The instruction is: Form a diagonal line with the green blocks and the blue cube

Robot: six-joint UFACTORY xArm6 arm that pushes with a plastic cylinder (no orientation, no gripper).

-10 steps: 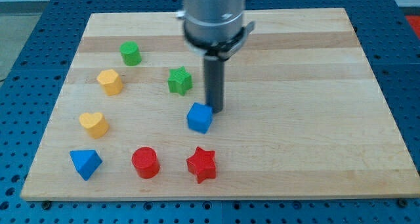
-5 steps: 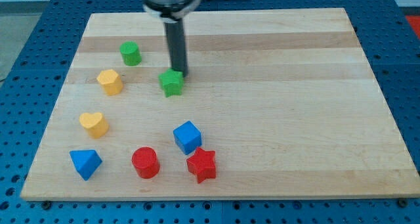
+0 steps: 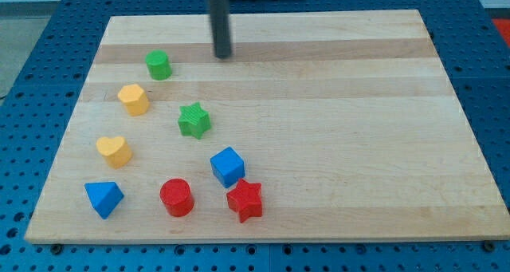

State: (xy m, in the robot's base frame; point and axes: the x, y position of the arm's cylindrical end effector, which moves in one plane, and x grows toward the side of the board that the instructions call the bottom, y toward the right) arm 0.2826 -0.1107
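Observation:
A green cylinder [image 3: 158, 65] stands at the upper left of the wooden board [image 3: 343, 120]. A green star [image 3: 194, 120] lies below and right of it. A blue cube [image 3: 228, 166] lies further down and right, touching a red star [image 3: 245, 199]. These three run in a slanted row from upper left to lower right. My tip [image 3: 223, 56] is near the board's top, right of the green cylinder and well above the green star, touching no block.
A yellow block [image 3: 134, 99] and a yellow heart [image 3: 114, 150] lie at the left. A blue triangular block [image 3: 103, 198] and a red cylinder [image 3: 176, 197] lie along the bottom left.
The blue cube was pushed down-left against the red star. The green star was then pushed down-left. My tip has since moved up toward the board's top.

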